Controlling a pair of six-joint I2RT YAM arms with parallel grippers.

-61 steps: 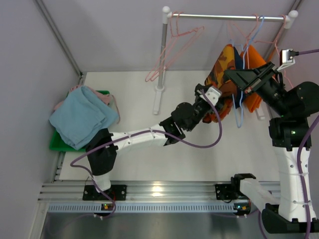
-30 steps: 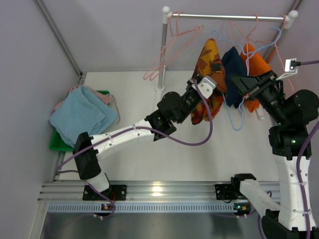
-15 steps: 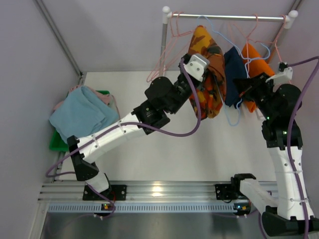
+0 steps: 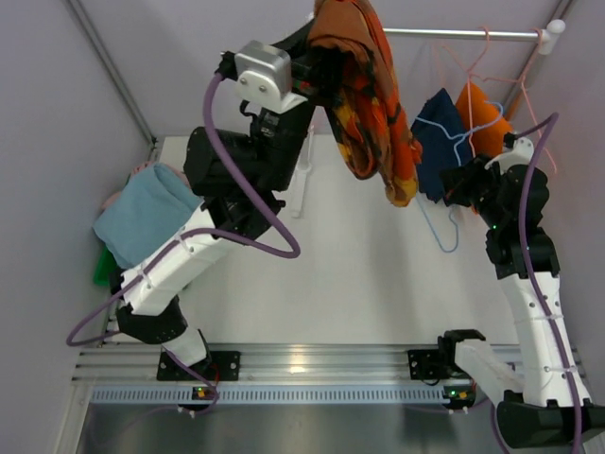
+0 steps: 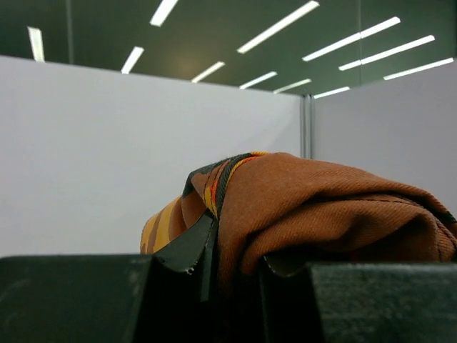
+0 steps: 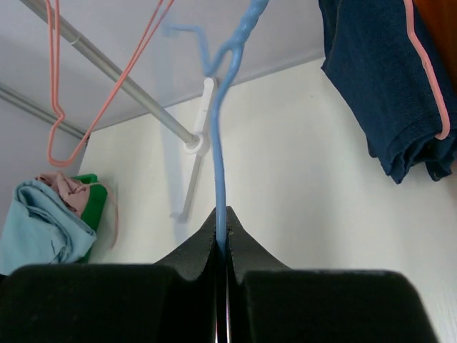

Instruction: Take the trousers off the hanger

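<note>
High above the worktop (image 4: pixel 359 284) | left jaws clenched on patterned trousers (image 4: pixel 371 104), now hoisted clear of blue hanger (image 6: pixel 220 164) | right jaws pinch that bare hanger | one pair freed

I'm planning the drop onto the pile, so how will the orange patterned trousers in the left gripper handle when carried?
Probably floppy: the patterned trousers hang in loose folds below the left gripper. Likely light, since a pinch on one bunched part seems to carry them. They may swing, as most of the cloth dangles free.
</note>
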